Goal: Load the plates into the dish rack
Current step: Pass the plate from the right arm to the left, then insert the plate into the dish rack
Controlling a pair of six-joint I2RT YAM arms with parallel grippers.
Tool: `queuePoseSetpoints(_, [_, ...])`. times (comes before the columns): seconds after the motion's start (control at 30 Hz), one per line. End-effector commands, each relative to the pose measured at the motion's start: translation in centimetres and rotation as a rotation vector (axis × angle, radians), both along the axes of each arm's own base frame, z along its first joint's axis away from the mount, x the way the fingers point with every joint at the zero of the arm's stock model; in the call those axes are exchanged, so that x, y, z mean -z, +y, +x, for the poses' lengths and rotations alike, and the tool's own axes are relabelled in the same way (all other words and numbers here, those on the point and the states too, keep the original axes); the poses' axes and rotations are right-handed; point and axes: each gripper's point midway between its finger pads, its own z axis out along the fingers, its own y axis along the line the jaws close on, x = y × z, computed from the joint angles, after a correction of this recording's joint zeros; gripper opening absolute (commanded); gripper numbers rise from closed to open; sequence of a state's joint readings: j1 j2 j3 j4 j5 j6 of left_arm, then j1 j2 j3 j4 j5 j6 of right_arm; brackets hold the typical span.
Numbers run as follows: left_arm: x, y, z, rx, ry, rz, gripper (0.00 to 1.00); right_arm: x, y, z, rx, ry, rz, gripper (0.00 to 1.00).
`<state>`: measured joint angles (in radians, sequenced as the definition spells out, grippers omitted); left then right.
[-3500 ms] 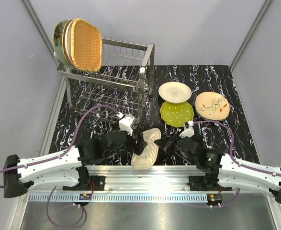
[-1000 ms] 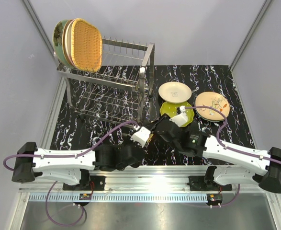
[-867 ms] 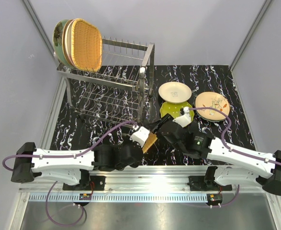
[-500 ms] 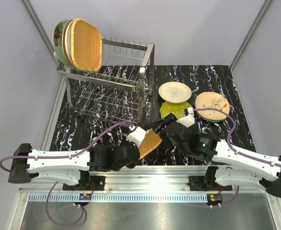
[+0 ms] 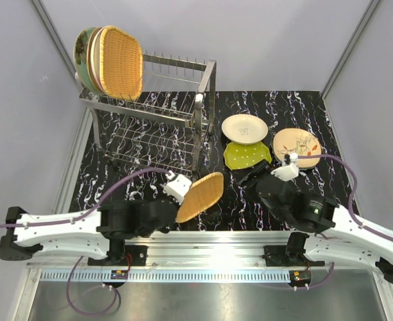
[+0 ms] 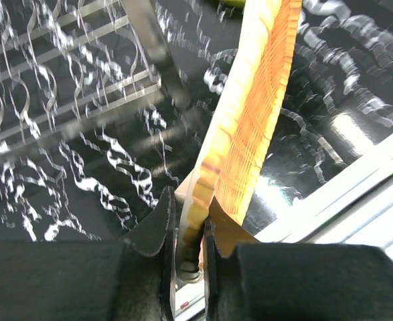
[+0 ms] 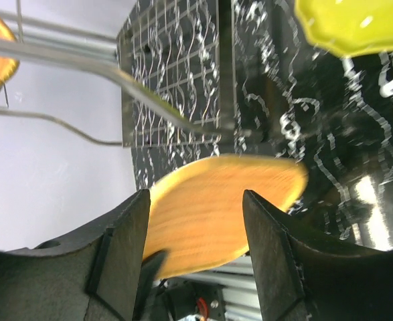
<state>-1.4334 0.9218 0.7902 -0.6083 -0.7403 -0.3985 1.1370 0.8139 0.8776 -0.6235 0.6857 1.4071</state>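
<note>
Orange woven wicker plate (image 5: 201, 196) hangs clear of the black, white-veined counter (image 5: 303, 107). It is held only at its near rim by the left gripper (image 6: 188, 224), whose jaws are closed hard on the woven edge. The plate tilts up and away from the wrist toward the middle of the counter. The right gripper (image 7: 196, 221) faces it from the other side with its jaws spread wide, holding nothing and not touching the plate.

The step in hand looks like the carry to the tall silver wire dish rack (image 5: 149, 114). A second wicker plate (image 5: 121, 63) and a mint-green plate (image 5: 81, 50) already stand on edge at the far-left end of its top tier. Free prongs run to their right.

- Because the grip is at one rim, the plate acts as a long lever, so a slow swing should keep it from twisting in the jaws.
- Raise it above the rack's near end post before moving left, or the free edge may catch the wire.
- Turn it upright and parallel to the standing plates, then lower it between two prongs just beside them.
- Open the jaws only once the lower rim rests on the wires.

The lime dotted plate (image 5: 248, 155), cream plate (image 5: 244, 128) and beige floral plate (image 5: 296, 148) lie flat on the counter, still to load.
</note>
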Motion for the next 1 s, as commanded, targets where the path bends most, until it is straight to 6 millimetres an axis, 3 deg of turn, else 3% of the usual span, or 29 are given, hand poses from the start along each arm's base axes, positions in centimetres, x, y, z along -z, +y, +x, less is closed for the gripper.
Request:
queuePoseSetpoints(0.0, [-9.7, -0.9, 0.2, 0.051, -0.094, -0.273, 0.0, 0.0, -4.3, 0.5, 0.112, -0.064, -0.102, 0.65])
queuePoseSetpoints(0.1, [-14.1, 0.4, 0.0, 0.084, -0.138, -0.356, 0.0, -0.4, -6.3, 0.4, 0.147, -0.094, -0.123, 0.65])
queuePoseSetpoints(0.17, [-15.8, 1.5, 0.2, 0.076, -0.167, -0.356, 0.0, -0.8, -7.3, 0.3, 0.163, -0.116, -0.137, 0.65])
queuePoseSetpoints(0.2, [-17.9, 2.0, 0.2, 0.071, -0.182, -0.392, 0.0, -0.9, -7.7, 0.3, 0.171, -0.122, -0.141, 0.64])
queuePoseSetpoints(0.37, [-23.3, 3.7, 0.7, 0.053, -0.263, -0.451, 0.0, -1.4, -9.8, 0.3, 0.213, -0.16, -0.182, 0.66])
queuePoseSetpoints(0.57, [-30.1, 5.6, 2.9, -0.08, -0.436, -0.467, 0.0, -2.3, -11.4, 0.4, 0.234, -0.204, -0.249, 0.68])
queuePoseSetpoints(0.83, [-41.4, 8.9, 5.2, -0.31, -0.701, -0.532, 0.0, -3.5, -12.6, 0.3, 0.238, -0.245, -0.302, 0.69])
queuePoseSetpoints(0.9, [-42.9, 9.5, 6.5, -0.365, -0.753, -0.521, 0.0, -3.7, -12.8, 0.4, 0.244, -0.254, -0.316, 0.7])
queuePoseSetpoints(0.97, [-43.4, 8.5, 7.6, -0.334, -0.761, -0.513, 0.0, -4.0, -12.7, 0.5, 0.237, -0.27, -0.331, 0.7])
